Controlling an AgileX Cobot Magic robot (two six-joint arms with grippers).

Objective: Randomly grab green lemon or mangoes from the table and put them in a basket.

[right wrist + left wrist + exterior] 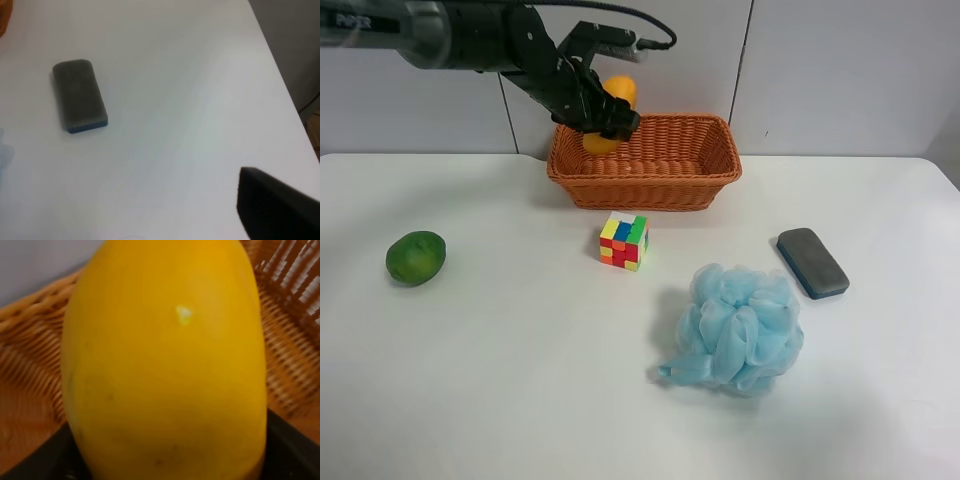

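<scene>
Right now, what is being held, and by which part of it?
The smooth yellow-orange mango, clamped around its middle by the fingers of the left gripper.

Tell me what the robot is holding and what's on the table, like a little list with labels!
left gripper: shut on the mango, held up over the basket
green lemon: lying on the table, far from the basket
other things on the table: colour cube, blue bath puff, dark block
right gripper: only a dark edge shows, so open or shut is unclear
not yet lying in the basket: mango, green lemon
</scene>
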